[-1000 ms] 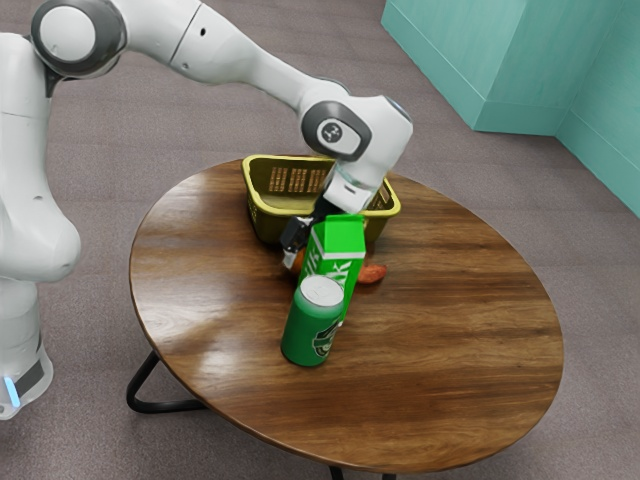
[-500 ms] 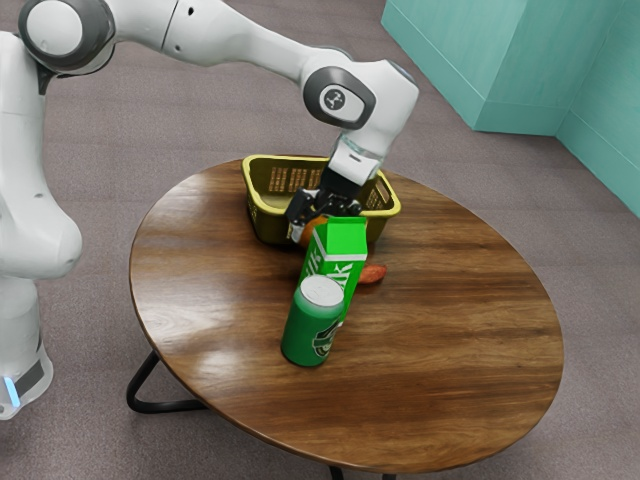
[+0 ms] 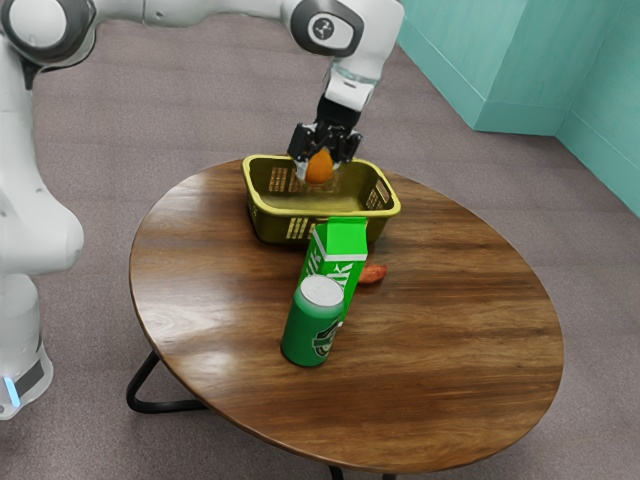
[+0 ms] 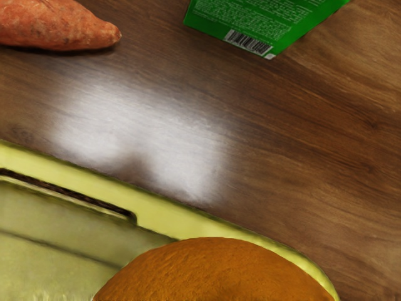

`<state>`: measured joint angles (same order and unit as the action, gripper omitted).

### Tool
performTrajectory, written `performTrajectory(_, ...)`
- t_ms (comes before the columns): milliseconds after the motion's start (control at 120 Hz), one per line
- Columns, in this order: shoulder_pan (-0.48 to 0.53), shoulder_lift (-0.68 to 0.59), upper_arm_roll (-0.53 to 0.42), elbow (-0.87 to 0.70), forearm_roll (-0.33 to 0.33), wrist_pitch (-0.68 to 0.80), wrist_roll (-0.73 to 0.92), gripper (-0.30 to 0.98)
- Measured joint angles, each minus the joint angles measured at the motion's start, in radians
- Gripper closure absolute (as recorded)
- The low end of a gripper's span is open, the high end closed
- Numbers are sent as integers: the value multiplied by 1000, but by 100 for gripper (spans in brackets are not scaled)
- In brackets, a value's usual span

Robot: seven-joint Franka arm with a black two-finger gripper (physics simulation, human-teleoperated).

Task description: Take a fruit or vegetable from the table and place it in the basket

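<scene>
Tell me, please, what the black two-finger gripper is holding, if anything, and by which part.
A round, orange-coloured fruit, held by its opposite sides in the gripper.

A green can [image 3: 313, 322] stands upright on the round wooden tabletop [image 3: 450, 330], between its middle and the edge nearest the exterior view's camera. Just beyond it is an upright green milk carton [image 3: 343, 250], its lower part partly hidden by the can; whether they touch I cannot tell. A sweet potato [image 4: 56, 25] lies near the carton, apart from it, tapered end toward it. Around the tabletop's edge shows grey floor [image 3: 180, 120], with teal walls [image 3: 480, 60] past its far right side in the exterior view.
</scene>
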<state>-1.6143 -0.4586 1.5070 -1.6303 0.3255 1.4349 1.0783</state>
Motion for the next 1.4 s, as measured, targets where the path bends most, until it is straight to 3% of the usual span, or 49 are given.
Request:
performTrajectory(283, 1, -2, -1, -7, 33, -28, 35, 37)
performTrajectory(633, 1, -8, 123, -5, 51, -28, 70, 37)
performTrajectory(783, -20, -8, 176, -1, 49, -26, 78, 14)
performTrajectory(883, -50, -6, 176, 5, 51, -25, 81, 7)
performTrajectory(983, -56, 4, 125, 118, 49, -47, 76, 4)
performTrajectory(1100, -72, 7, 120, 208, 51, -88, 49, 2)
performTrajectory(1167, -130, 42, 89, 216, 89, -119, 19, 1)
performTrajectory(1250, -162, 139, 70, 219, 120, -180, -78, 1)
performTrajectory(1400, -157, 169, 75, 222, 155, -265, -266, 0)
